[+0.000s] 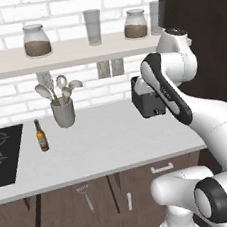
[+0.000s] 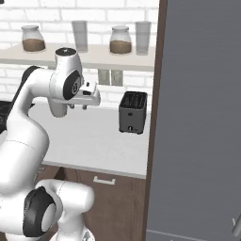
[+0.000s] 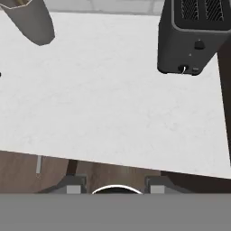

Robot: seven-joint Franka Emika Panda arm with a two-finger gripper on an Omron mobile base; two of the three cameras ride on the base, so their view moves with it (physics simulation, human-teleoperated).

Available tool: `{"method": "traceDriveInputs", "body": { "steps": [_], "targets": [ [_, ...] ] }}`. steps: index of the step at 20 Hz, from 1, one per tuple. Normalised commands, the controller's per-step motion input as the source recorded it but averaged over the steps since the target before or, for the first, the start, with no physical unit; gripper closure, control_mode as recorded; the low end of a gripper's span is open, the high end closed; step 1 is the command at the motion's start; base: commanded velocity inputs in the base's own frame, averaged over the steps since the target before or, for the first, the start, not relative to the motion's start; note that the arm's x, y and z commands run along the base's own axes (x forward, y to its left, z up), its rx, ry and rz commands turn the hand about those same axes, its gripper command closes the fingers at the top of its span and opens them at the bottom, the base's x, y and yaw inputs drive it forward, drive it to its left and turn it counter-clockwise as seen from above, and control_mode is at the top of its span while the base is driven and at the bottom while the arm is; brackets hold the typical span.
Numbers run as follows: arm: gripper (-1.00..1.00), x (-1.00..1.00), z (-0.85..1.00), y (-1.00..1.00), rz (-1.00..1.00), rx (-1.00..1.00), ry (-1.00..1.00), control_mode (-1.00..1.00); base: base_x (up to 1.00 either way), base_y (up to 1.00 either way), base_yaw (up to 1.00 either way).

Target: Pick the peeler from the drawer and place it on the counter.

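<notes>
We hold the pincer (image 3: 115, 189), fingers apart and empty, above the worktop's (image 1: 114, 140) front edge; the peeler (image 1: 86, 197) lies below-left, handle pointing down.

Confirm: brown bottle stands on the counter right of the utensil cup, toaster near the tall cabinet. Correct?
Not quite. The bottle stands left of the cup, toward the cooktop, as the left base view shows. It is on the counter, and the toaster is by the cabinet.
</notes>
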Motion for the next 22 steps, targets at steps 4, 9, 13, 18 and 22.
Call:
{"method": "traceDriveInputs", "body": {
  "steps": [4,9,13,18,22],
  "targets": [
    [-1.00,0.00,0.00,0.00,0.00,0.00,-0.05,-1.00,0.00,0.00,0.00],
    [-1.00,-0.08,0.00,0.07,0.03,0.00,0.00,-1.00,0.00,0.00,0.00],
    [-1.00,-0.59,-0.01,0.67,0.29,-0.04,0.00,-1.00,0.00,0.00,0.00],
    [-1.00,-0.50,-0.07,1.00,0.42,-0.16,-0.01,-1.00,0.00,0.00,0.00],
    [-1.00,-0.63,-0.14,1.00,0.43,-0.26,0.00,-1.00,0.00,0.00,0.00]
  ]
}}
